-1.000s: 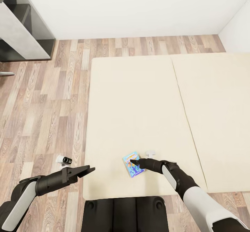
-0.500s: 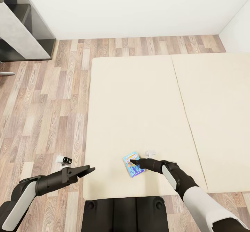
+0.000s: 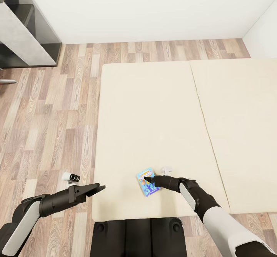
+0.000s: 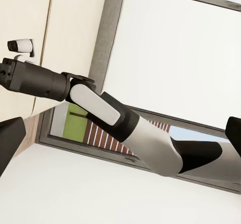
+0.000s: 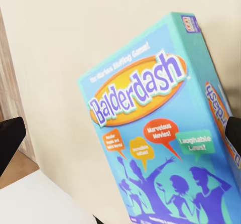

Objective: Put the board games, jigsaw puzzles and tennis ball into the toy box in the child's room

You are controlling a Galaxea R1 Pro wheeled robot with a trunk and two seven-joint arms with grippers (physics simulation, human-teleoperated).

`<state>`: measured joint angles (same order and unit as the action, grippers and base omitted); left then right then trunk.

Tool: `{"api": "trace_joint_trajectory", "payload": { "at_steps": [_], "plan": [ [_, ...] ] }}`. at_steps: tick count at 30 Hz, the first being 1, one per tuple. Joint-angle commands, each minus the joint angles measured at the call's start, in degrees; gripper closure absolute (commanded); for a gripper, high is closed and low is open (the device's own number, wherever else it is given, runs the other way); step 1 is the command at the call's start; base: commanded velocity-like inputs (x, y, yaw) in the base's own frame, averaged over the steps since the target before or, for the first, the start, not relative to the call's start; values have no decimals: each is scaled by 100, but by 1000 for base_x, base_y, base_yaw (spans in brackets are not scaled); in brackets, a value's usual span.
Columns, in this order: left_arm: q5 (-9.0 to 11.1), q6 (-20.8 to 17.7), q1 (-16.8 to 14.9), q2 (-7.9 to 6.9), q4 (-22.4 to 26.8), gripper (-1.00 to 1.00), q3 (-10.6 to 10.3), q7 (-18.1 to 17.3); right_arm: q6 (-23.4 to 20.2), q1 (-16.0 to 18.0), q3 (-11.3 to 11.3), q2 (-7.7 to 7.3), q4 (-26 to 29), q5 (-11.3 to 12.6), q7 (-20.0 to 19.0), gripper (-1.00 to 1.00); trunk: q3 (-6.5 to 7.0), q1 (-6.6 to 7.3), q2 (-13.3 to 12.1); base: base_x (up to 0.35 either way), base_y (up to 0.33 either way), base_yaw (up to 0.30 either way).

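While I'm reading the right wrist feed, these are the notes:
Right gripper (image 3: 149,180): I'm seeing dark fingertips spread at both edges of that feed with the box between them, so it's sitting open and not yet gripping.
Board game (image 5: 165,133): small blue Balderdash box, lying flat on the bed (image 3: 154,107) near its front edge, just ahead of my fingers.
Handling: I'm judging it light and rigid, a thin cardboard shell; the glossy printed lid is probably slippery and it will likely dent if I'm squeezing hard.
Grip point: I'm aiming across the two long side edges, near the middle, not on the lid face.
Risk: box sliding on the mattress as one finger is touching first.
Left gripper (image 3: 96,189): hanging beside the bed over the floor (image 3: 57,126), jaws looking open, holding nothing.
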<state>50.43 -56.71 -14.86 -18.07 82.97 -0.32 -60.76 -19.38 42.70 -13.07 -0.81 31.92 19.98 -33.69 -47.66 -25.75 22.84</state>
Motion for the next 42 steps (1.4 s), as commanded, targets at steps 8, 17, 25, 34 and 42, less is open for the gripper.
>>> {"api": "trace_joint_trajectory", "payload": {
  "at_steps": [8, 17, 25, 34, 42],
  "plan": [
    [11, -24, -2, -3, 0, -100, -3, -6, -40, 2, -28, -7, 7, 59, 9, -100, -6, -3, 9, -60, 0, 0],
    [10, -24, -1, -3, 0, -100, -3, -6, -40, 2, -29, -7, 7, 63, 11, -100, -6, -3, 9, -17, 0, 0],
    [11, -24, -3, -1, 0, -100, -3, -6, -40, 2, -36, 1, 7, 59, 11, -100, -6, -3, 9, -1, 0, 0],
    [10, -24, -1, -3, 0, -100, -3, -6, -40, 2, -36, 2, 7, 59, 11, -100, -6, -3, 9, 0, 0, 0],
    [10, -24, -3, -3, 0, -100, -3, -6, -40, 2, -30, -1, 7, 59, 11, -100, -6, -3, 9, 0, 4, 0]
  ]
}}
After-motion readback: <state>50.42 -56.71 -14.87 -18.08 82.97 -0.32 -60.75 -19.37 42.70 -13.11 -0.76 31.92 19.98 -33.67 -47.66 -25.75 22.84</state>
